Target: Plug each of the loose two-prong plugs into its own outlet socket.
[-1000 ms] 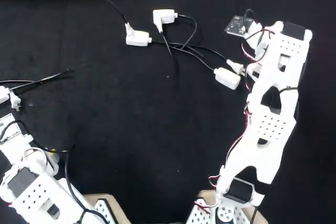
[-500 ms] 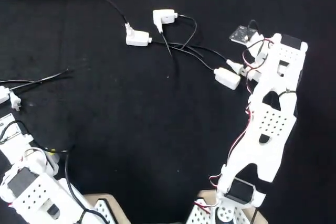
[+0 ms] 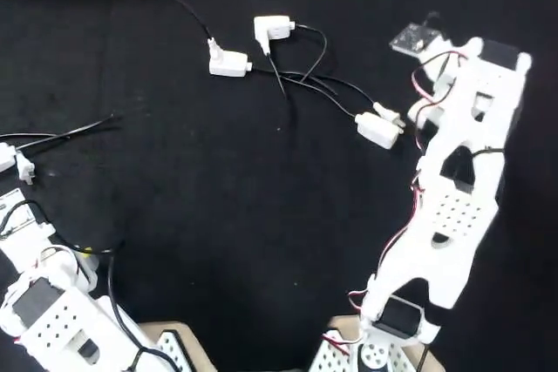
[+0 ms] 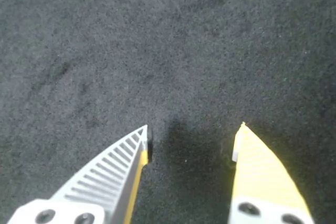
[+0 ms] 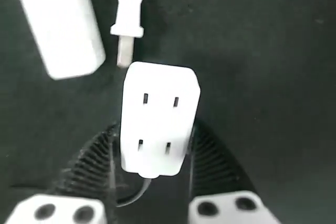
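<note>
Plainly, the right pincer (image 5: 155, 135) is clenched on 1 white outlet block (image 5: 157, 103), with 1 ribbed finger (image 5: 94, 156) pressed to each long side. The block's face shows 4 slots in 2 pairs. 1 loose plug (image 5: 128, 17) lies just beyond the block's far end, outside the fingers. Its prongs point at that end and about touch it. Just beside the plug lies a second white block (image 5: 60, 24), apart from the pincer.

From above, 2 arms stand at the black table (image 3: 218, 215). The right arm (image 3: 462, 180) is stretched over its far right part, and the left arm (image 3: 44, 302) is folded at the near left corner. 3 white blocks show on the cloth:
- the second white block (image 3: 377, 131), beside the loose plug (image 3: 388, 113) and close to the right arm
- a corded block (image 3: 229, 63) with a black cord running into it
- an adapter block (image 3: 273, 27) near that, with its own cord

1 more small plug (image 3: 24, 167) sits at the table's left edge.

The left pincer (image 4: 194, 129) is released, its 2 fingertips well apart above bare black cloth.
</note>
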You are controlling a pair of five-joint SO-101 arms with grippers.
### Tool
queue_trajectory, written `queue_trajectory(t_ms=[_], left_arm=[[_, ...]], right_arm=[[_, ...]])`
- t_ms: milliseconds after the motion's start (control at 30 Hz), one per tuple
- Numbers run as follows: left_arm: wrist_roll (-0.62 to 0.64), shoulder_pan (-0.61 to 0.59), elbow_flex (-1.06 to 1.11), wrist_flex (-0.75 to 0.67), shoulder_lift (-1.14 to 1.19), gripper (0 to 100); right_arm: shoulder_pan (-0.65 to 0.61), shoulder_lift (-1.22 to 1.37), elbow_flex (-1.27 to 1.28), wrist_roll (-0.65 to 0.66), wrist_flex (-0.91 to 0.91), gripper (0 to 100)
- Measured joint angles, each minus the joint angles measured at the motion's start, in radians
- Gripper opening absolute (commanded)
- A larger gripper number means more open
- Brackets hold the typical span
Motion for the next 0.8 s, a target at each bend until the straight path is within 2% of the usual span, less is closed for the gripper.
queue_trajectory(t_ms=[167,367,533,700,800], left_arm=[[0.0,0.0,0.0,0.0,0.0,26],[0.0,0.0,0.0,0.0,0.0,26],[0.0,0.0,0.0,0.0,0.0,26],[0.0,-0.021,0.0,0.0,0.0,26],[0.0,-0.046,0.0,0.0,0.0,26]], right_arm=[[-0.044,-0.16,0.014,0.0,0.133,1.2],[-0.163,-0.319,0.161,-0.064,0.137,1.2],[-0.356,-0.47,0.35,-0.163,0.137,1.2],[-0.6,-0.585,0.517,-0.302,0.132,1.2],[-0.706,-0.614,0.594,-0.4,0.084,1.2]])
